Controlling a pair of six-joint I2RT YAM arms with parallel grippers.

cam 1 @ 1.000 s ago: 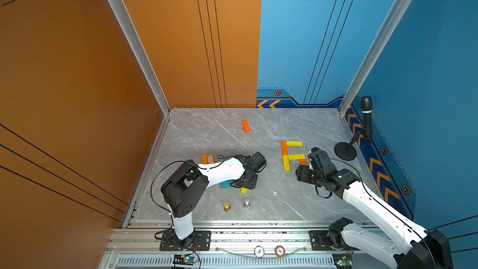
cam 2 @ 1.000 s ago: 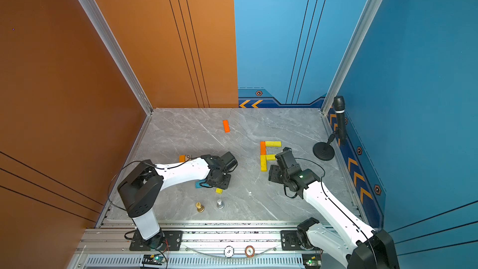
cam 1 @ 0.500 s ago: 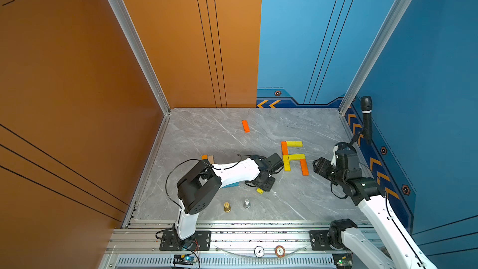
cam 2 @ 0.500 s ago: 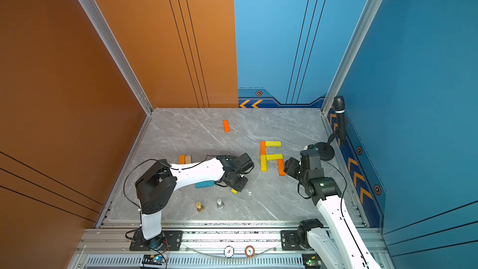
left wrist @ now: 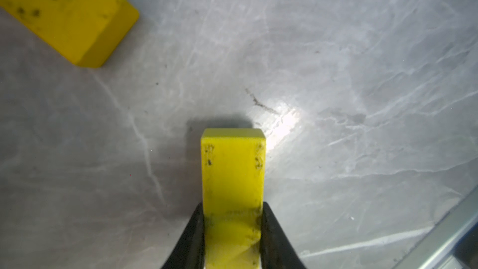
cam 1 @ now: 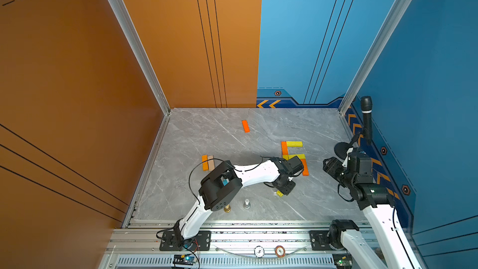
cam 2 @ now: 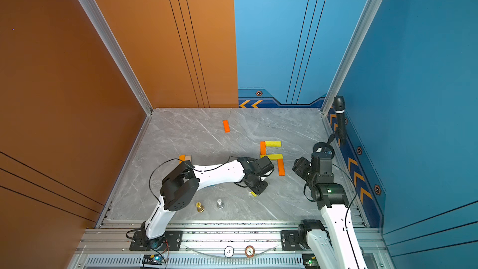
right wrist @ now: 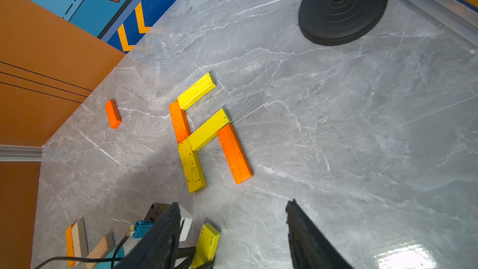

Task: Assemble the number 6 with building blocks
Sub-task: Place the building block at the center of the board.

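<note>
A black microphone [cam 1: 366, 120] is standing upright over its round base [right wrist: 344, 9] at the right edge of the grey marble tabletop [cam 1: 207, 138]. A gold pawn figure [cam 2: 199, 207] and a silver pawn figure [cam 1: 247, 203] are standing near each other, not touching, by the front edge. Two round chip discs [cam 1: 259, 251] are lying side by side on the front rail [cam 1: 258, 236].

Orange blocks [cam 1: 244, 126]: four
Yellow blocks [right wrist: 209, 129]: four
Tan blocks [right wrist: 79, 239]: two
Teal blocks [cam 1: 225, 182]: one in view, partly hidden
Pawns [cam 1: 247, 203]: two — one gold, one silver
Chip discs [cam 1: 259, 251]: two
Microphone [cam 1: 366, 117]: one
Robot arms [cam 1: 253, 174]: two
</note>
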